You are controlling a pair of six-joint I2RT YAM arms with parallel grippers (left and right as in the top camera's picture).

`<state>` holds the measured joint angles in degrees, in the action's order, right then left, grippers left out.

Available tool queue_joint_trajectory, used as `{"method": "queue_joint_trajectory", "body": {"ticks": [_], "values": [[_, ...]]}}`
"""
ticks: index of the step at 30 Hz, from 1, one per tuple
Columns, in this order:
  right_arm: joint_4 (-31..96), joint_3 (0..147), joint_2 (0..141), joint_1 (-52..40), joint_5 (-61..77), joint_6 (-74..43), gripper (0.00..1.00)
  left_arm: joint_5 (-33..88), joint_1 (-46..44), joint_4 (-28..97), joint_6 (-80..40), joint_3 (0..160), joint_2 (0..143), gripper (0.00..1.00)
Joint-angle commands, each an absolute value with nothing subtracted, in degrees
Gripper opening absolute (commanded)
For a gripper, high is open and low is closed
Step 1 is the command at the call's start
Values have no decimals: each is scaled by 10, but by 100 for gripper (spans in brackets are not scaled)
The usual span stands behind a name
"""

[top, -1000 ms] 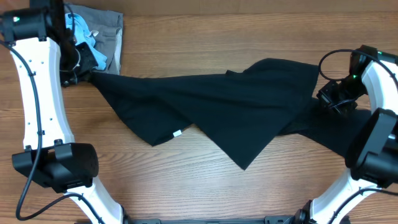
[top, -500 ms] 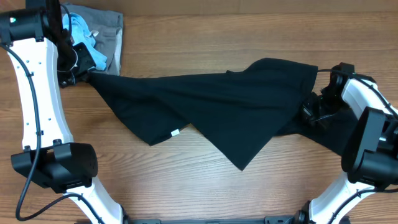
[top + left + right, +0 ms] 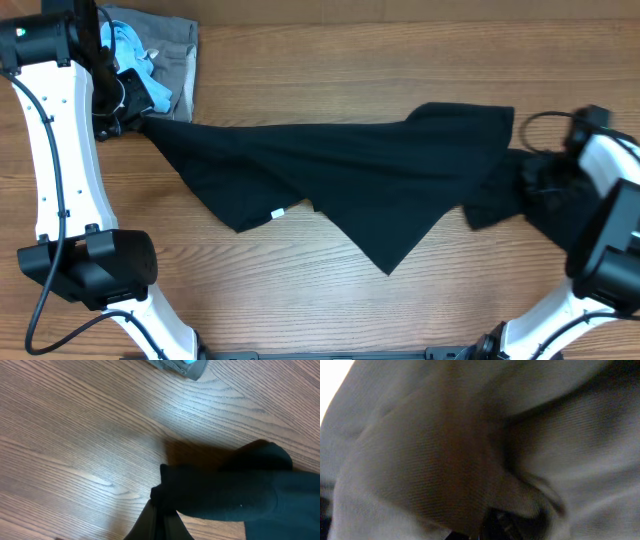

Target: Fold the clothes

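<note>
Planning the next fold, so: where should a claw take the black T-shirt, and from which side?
Probably grip the pointed corner of the black T-shirt nearest the robot, coming down from the near-edge side. It lies flat on bare table, a free tip clear of the bunched ends.

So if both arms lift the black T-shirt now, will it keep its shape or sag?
Probably very floppy: the black T-shirt drapes in loose, overlapping folds between the left gripper and right gripper. Its unsupported middle would likely sag if lifted. It looks light, and only a small bunch sits in the left pinch, so a hard tug might pull it free.
</note>
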<state>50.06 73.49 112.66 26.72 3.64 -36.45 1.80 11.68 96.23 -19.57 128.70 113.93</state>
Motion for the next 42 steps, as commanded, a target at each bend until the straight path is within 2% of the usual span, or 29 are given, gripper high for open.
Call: {"method": "queue_joint_trajectory", "body": {"ticks": [1,7,11,16,20,23,27,34,42], "values": [[479,725,1132,349,-81,-408,4,15,120,962,-208,1287,1146,4],[473,734,1132,477,-67,-437,4,15,120,962,-206,1287,1146,4],[508,796,1131,547,30,-434,4,16,120,962,-206,1287,1146,4],[599,922,1131,553,80,-413,4,16,120,962,-206,1287,1146,4],[671,1014,1121,528,177,-366,9,24,120,962,-206,1287,1146,4],[709,1030,1105,492,237,-297,11,30,120,961,-206,1287,1146,4],[760,1019,1104,404,185,-224,11,39,119,957,-206,1287,1146,4],[742,914,1104,251,126,-225,8,46,119,960,-206,1287,1146,4],[703,803,1104,189,103,-227,9,45,120,964,-206,1287,1146,4]]}}
